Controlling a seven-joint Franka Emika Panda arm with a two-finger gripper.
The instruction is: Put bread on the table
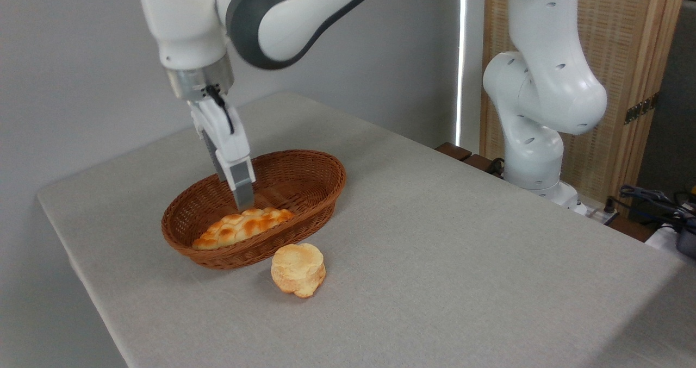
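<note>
Now the gripper hangs over the loaf, and a poor grasp looks the likeliest fault.
Nearest, low in the middle of the frame, a small round pale-golden bun [298, 269] sits on the plain light-grey cloth table [462, 259], just beside the oval brown wicker basket [321, 191]; behind it the elongated braided golden-orange bread [242, 226] lies in the basket against its near wall. Above the bread's middle, the white two-finger gripper [243, 199] reaches down at a tilt, tips at or just over the crust; its jaws are apart. Even grasped near its middle, the loaf may swing, snag the rim, drag the basket, or knock the bun.
</note>
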